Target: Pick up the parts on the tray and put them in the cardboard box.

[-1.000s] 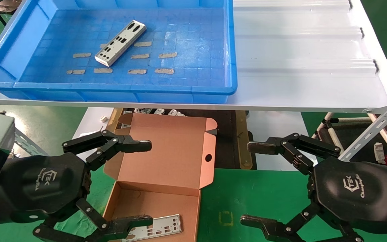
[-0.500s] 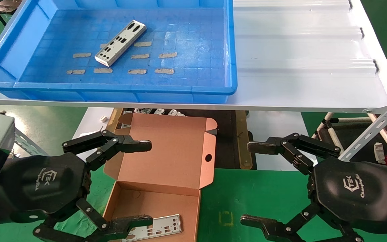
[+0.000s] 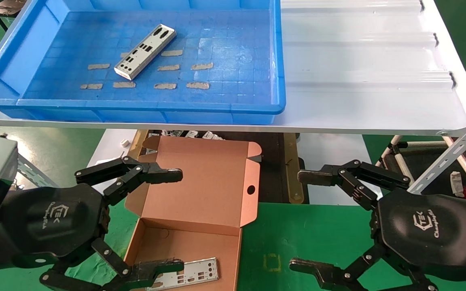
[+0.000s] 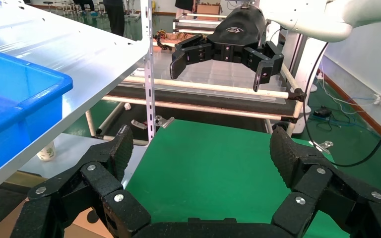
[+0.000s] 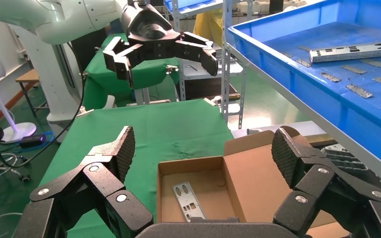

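One silvery part [image 3: 145, 51] lies at a slant on the floor of the blue tray [image 3: 136, 106], which stands on the white shelf. The same part [image 5: 359, 51] shows in the right wrist view. Below the shelf the cardboard box [image 3: 194, 242] stands with its lid up, and another part [image 3: 188, 273] lies flat inside it, also seen as a part [image 5: 188, 201] in the box [image 5: 198, 163]. My left gripper [image 3: 174, 220] is open beside the box's left side, holding nothing. My right gripper [image 3: 303, 220] is open to the right of the box, over the green mat.
Tan tape strips [image 3: 164, 86] are stuck on the tray floor. The white ribbed shelf [image 3: 362, 76] stretches right of the tray, with its front edge above the box. A green mat [image 3: 306, 234] covers the table. Small clutter [image 3: 184, 133] sits under the shelf.
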